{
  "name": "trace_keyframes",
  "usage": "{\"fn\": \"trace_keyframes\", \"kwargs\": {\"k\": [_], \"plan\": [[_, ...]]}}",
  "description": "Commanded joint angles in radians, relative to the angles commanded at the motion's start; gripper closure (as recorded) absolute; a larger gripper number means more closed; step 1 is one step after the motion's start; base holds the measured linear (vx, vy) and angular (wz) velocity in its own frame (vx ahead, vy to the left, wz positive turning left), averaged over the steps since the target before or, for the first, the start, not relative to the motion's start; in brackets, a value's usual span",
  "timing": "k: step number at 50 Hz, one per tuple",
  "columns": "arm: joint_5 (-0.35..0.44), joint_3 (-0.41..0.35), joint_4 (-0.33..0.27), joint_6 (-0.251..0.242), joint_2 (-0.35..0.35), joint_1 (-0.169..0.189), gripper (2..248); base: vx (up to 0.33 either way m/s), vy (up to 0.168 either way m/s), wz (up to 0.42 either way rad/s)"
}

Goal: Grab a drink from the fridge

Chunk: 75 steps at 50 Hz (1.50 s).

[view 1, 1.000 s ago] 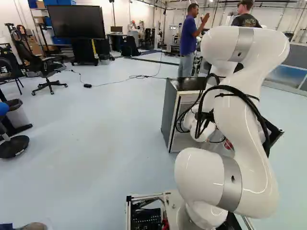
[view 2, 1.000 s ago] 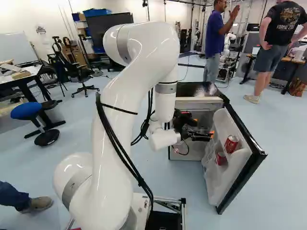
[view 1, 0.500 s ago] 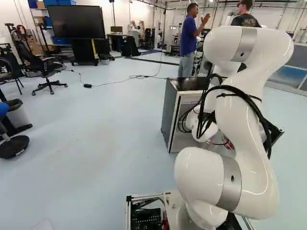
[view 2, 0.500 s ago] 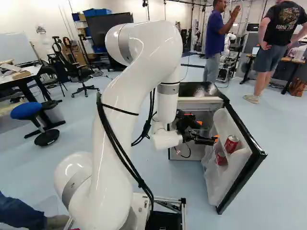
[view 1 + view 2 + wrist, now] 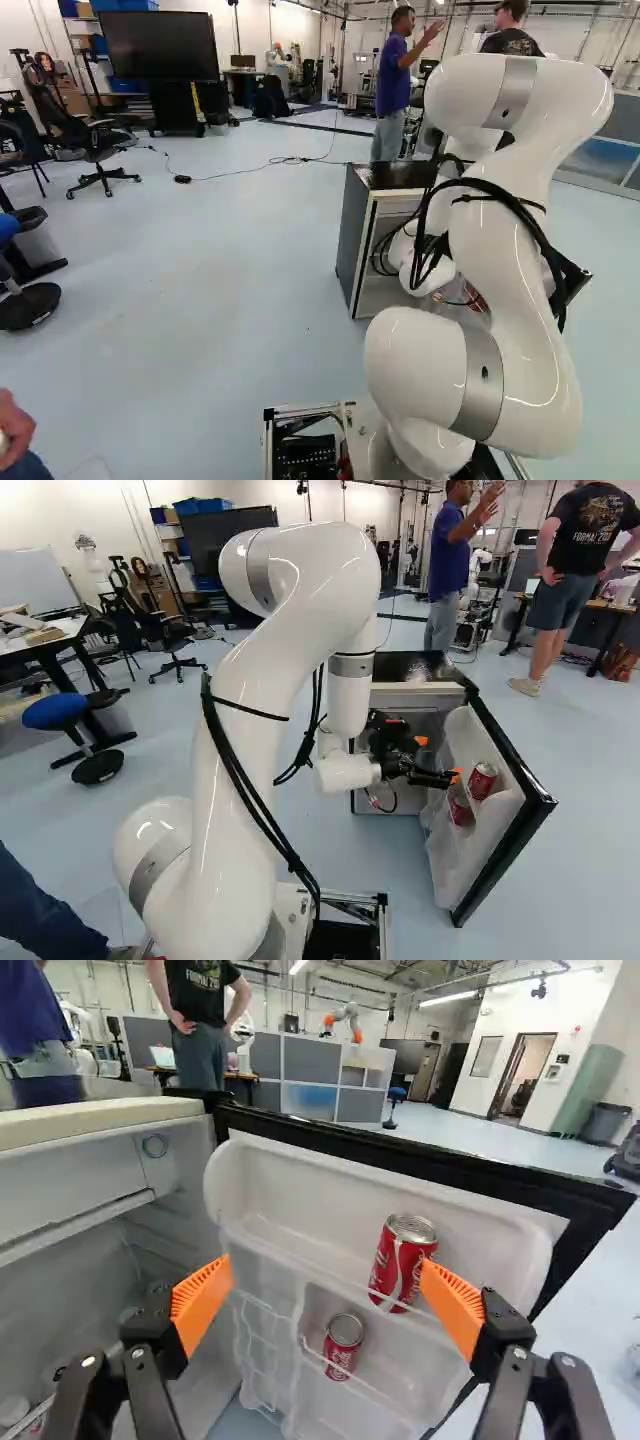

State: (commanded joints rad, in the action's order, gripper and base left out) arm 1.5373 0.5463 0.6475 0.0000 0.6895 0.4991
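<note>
Right base view shows the tool (image 5: 326, 1266) nearer the fridge door (image 5: 515, 761) than before, fingers apart, likely approaching the upper can (image 5: 402, 1266), though depth is unclear.

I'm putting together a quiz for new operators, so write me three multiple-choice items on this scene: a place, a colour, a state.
1. Where are the two red metal cans?
A) On the floor
B) In the white plastic bins of the black-edged fridge door
C) On a table

2. What colour are the ribbed pads of the black two-fingered tool?
A) Orange
B) Blue
C) Green

3. How does the tool stand?
A) Shut on a can
B) Shut, empty
C) Open, empty

Key:
1 B: both cans stand inside the door's bins.
2 A: both pads show orange in the wrist view.
3 C: the pads stand wide apart, gripping nothing.
</note>
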Motion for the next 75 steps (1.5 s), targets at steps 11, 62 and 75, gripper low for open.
{"fn": "trace_keyframes", "kwargs": {"k": [11,62,75], "plan": [[0.000,0.000,0.038,0.000,0.000,0.000,3,0.000,0.000,0.000],[0.000,0.027,0.124,0.000,0.058,-0.003,3,0.000,0.000,0.000],[0.000,0.043,0.124,0.000,0.070,-0.006,3,0.000,0.000,0.000]]}}
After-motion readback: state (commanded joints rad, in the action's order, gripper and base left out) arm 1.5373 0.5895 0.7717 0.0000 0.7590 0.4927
